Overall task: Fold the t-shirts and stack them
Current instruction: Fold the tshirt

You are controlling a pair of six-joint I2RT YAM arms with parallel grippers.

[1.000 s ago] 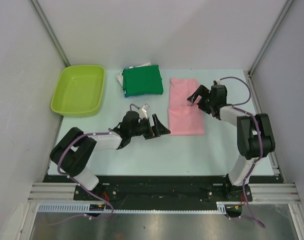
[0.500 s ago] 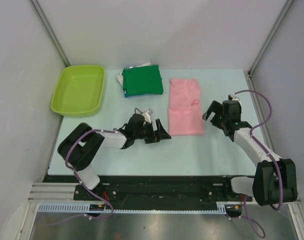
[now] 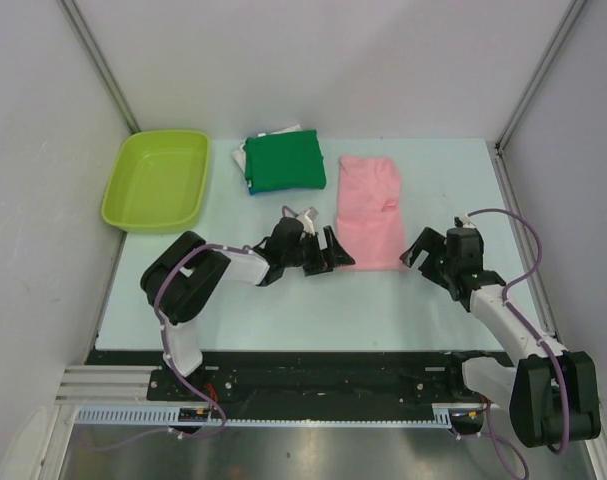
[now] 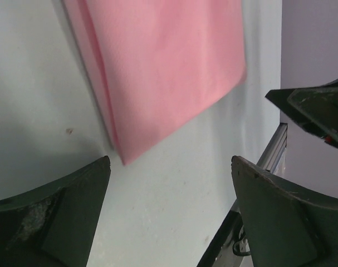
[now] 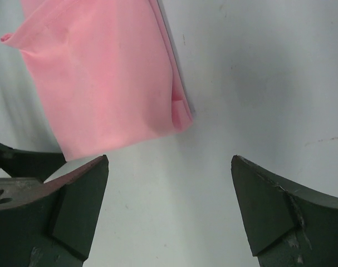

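The pink t-shirt (image 3: 369, 210) lies flat in the middle of the table, folded into a long strip. It also shows in the left wrist view (image 4: 163, 72) and the right wrist view (image 5: 102, 83). My left gripper (image 3: 335, 254) is open and empty, low at the shirt's near left corner. My right gripper (image 3: 420, 252) is open and empty, low at the shirt's near right corner. A folded dark green shirt (image 3: 283, 160) sits at the back on a small stack, with white and blue cloth showing at its left edge.
A lime green tub (image 3: 158, 180) stands at the back left. Grey walls close in the table (image 3: 283, 300) on both sides and behind. A metal rail (image 4: 272, 153) runs along the right table edge.
My left gripper has moved right up to the pink shirt's near left corner. My right gripper has come back from the shirt's middle to its near right corner.
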